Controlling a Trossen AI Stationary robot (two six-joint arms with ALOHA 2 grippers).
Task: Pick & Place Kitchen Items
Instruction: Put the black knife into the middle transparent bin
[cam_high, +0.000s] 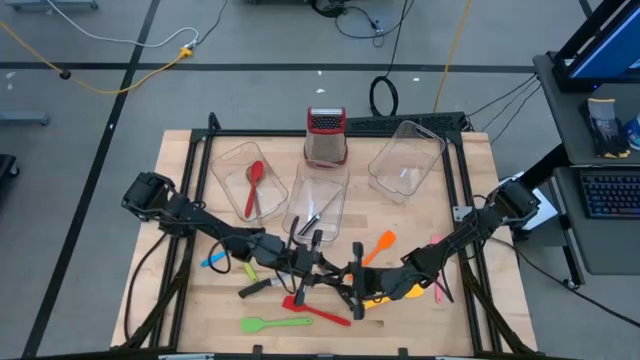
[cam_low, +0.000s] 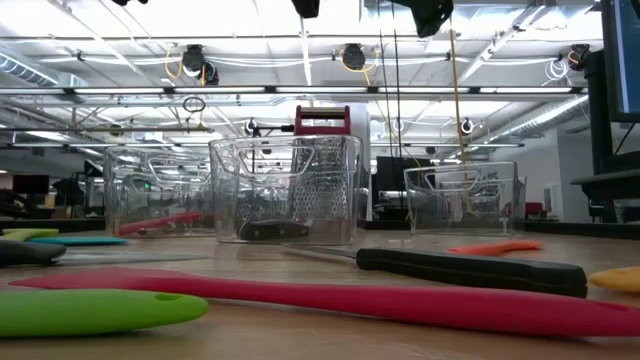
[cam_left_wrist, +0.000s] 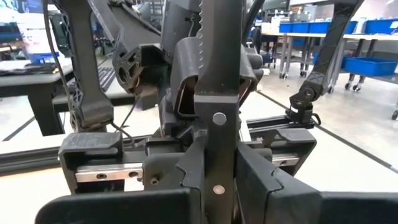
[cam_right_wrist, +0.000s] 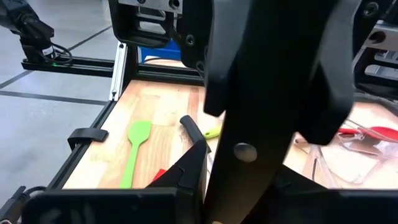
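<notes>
Grippers meeting at 6 o'clock from the table middle in the high view: left gripper coming from 9 o'clock, right gripper from 3 o'clock, almost touching. Cannot tell from above what sits between them. Green spatula lying at 7 o'clock from them, red spatula just under, orange spatula at 1 o'clock. Red spoon inside the left tub; grater at 12 o'clock.

Low view: red spatula and green spatula flat on the wood in front, a loose knife behind them, the middle tub farther back at 12 o'clock.

Left wrist view: black-handled knife standing upright, blade toward 12 o'clock, clamped tight between the left fingers.

Right wrist view: same handle with its rivet, pressed by the right fingers, closed narrow around it. Held therefore by both grippers, above the table.
</notes>
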